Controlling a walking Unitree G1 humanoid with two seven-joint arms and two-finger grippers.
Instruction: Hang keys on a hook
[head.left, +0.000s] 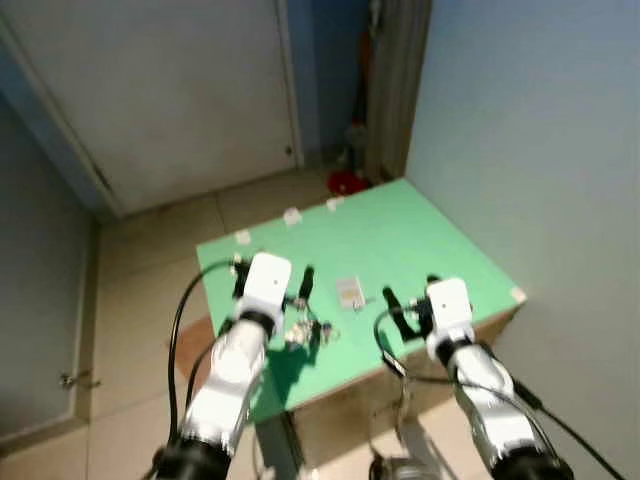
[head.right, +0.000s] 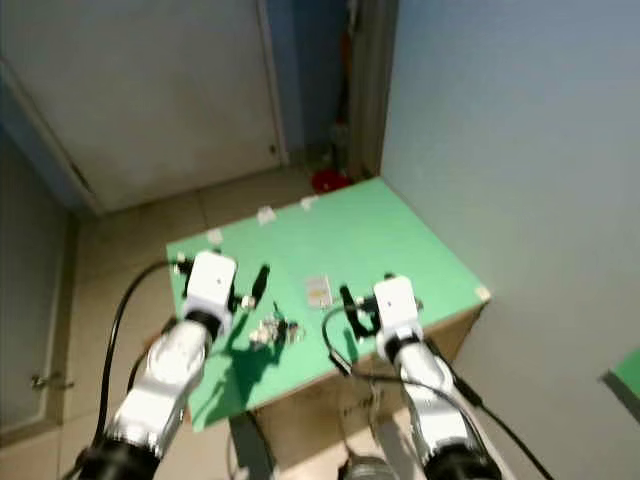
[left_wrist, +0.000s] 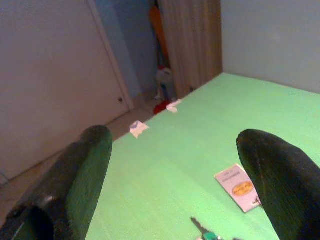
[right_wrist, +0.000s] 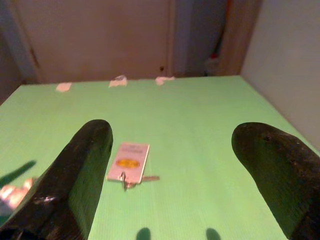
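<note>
A green table (head.left: 400, 230) stands before me. A bunch of silver keys (head.left: 303, 333) lies near its front edge, and a key with a white tag (head.left: 349, 292) lies a little further in. My left gripper (head.left: 272, 273) hovers open well above and behind the bunch, nothing between its fingers (left_wrist: 75, 185). My right gripper (head.left: 411, 292) is open over the front right of the table, to the right of the tag. In the right wrist view the tagged key (right_wrist: 129, 162) lies ahead of the left finger (right_wrist: 75, 175), with the bunch (right_wrist: 12, 192) off to one side.
A pale wall (head.left: 540, 150) runs along the table's right side. A closed door (head.left: 170, 90) and tiled floor (head.left: 150, 250) lie beyond. A red object (head.left: 347, 182) sits on the floor past the far corner. Small white scraps (head.left: 243, 237) mark the table's far edge.
</note>
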